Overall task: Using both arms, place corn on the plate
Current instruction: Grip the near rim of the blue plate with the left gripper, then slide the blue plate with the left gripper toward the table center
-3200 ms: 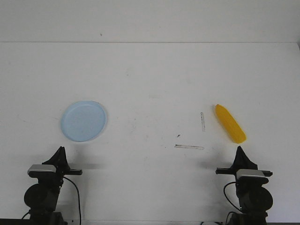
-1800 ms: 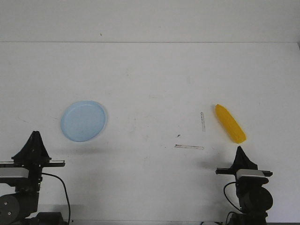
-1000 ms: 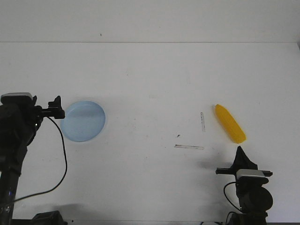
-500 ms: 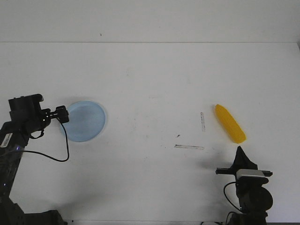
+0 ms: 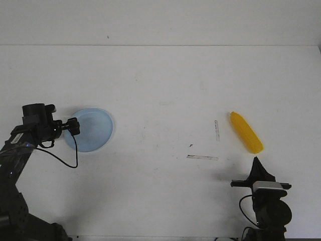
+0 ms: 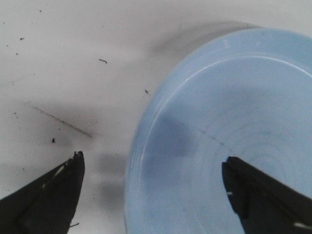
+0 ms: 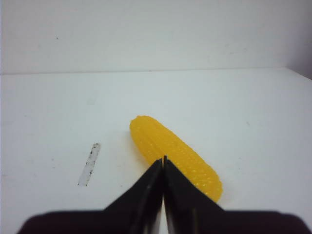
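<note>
The pale blue plate lies on the white table at the left. My left gripper is over its left rim. In the left wrist view the gripper is open and empty. One finger is over the table and the other over the plate, so they straddle the rim. The yellow corn lies bare on the table at the right, angled. My right gripper rests low just in front of it. In the right wrist view it is shut and empty, tips pointing at the corn.
Two pale tape strips lie on the table left of the corn: one short and upright, also in the right wrist view, one longer and flat. The table's far edge meets a white wall.
My left arm has risen from its rest at the front left, swung out and come down to the plate's left rim. The right arm, corn and plate have not moved.
</note>
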Robot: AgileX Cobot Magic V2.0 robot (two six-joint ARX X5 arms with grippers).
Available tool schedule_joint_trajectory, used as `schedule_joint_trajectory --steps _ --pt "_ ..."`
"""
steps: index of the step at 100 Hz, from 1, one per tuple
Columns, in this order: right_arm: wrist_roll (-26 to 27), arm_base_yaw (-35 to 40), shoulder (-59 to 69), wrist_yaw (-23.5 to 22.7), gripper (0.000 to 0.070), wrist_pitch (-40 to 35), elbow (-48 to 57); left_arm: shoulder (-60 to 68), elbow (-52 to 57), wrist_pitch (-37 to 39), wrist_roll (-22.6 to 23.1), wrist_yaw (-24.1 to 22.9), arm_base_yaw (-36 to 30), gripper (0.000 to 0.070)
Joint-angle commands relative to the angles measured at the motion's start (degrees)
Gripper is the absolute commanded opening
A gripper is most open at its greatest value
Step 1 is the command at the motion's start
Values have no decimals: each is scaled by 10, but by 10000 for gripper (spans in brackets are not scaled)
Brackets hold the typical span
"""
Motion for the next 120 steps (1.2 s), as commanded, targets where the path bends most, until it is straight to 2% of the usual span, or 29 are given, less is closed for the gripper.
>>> schedule_joint_trajectory --steps 1,7,12,32,40,50,54,79,120 --pt "7 0 0 0 0 4 -1 16 7 7 4 2 2 521" --pt "7 0 0 0 0 4 -1 20 7 9 3 2 2 508" --pt "7 0 0 0 0 4 -1 20 7 10 3 1 2 455" --pt "7 0 0 0 0 4 -1 20 7 9 3 1 2 80" --pt "7 0 0 0 0 4 -1 20 7 9 3 -3 2 38" --pt "7 0 0 0 0 4 -1 20 7 6 3 -16 2 26" --pt "7 0 0 0 0 4 -1 20 7 2 4 -23 2 1" --pt "7 0 0 0 0 4 -1 20 7 -1 3 -27 3 0" --pt "7 0 0 0 0 4 -1 -71 9 7 -3 85 -14 0"
